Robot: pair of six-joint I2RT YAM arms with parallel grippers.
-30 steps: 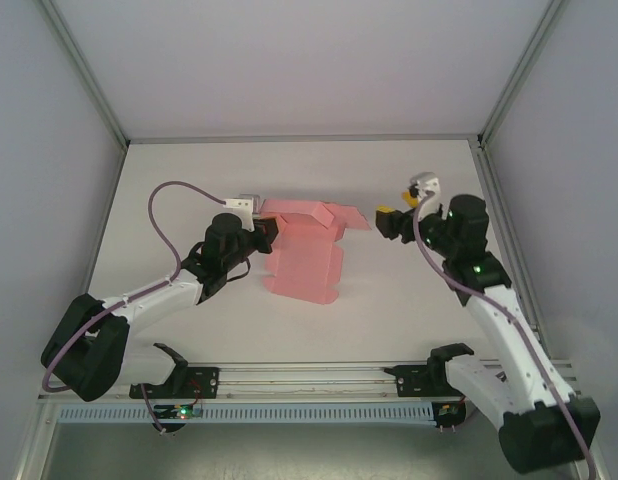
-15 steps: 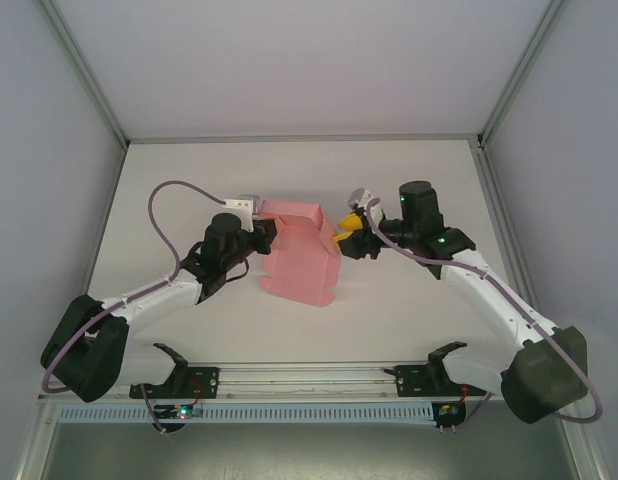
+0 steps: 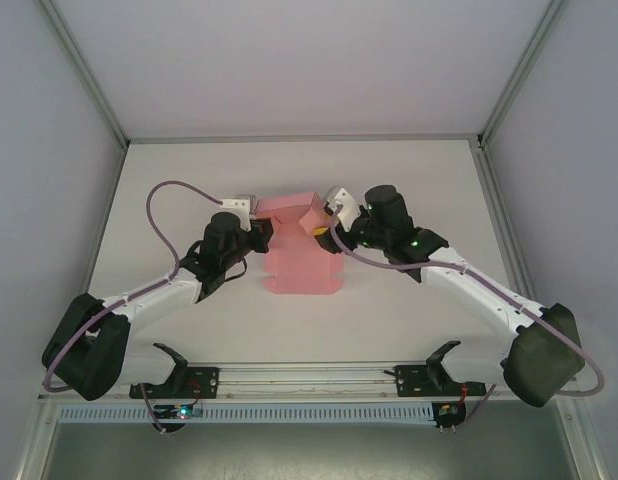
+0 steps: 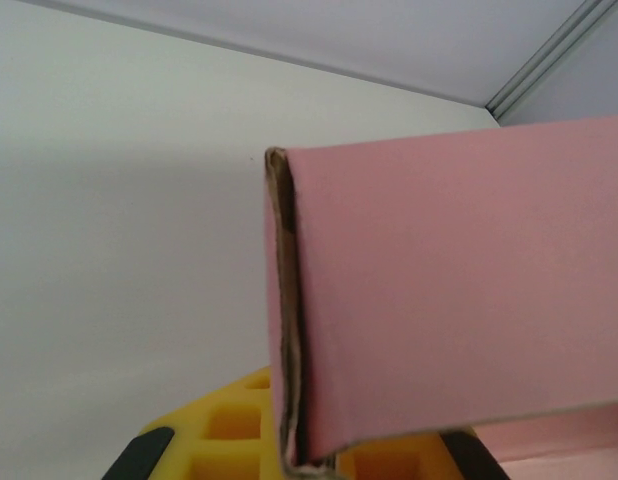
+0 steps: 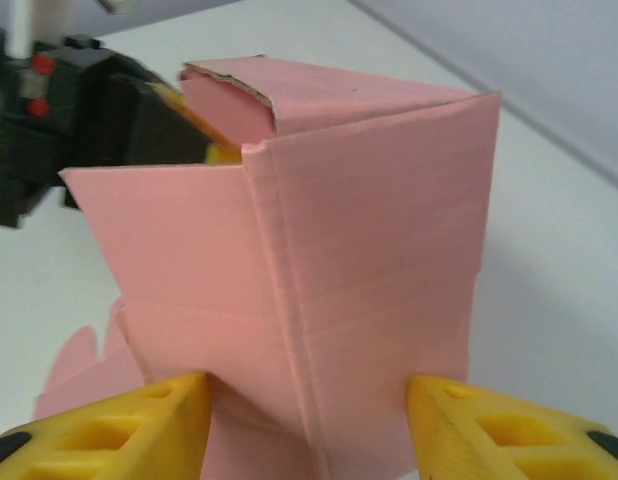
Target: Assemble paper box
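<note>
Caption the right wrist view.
Right gripper straddles a folded corner of the pink paper box; left gripper grips its far wall.

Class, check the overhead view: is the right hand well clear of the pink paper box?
No: the right hand is against the paper box's right side, opposite the left hand.

The overhead camera is looking down on the desk (image 3: 189, 180); both wrist cameras are closely facing the paper box (image 3: 299, 262) just beyond their fingers (image 5: 471, 432).
</note>
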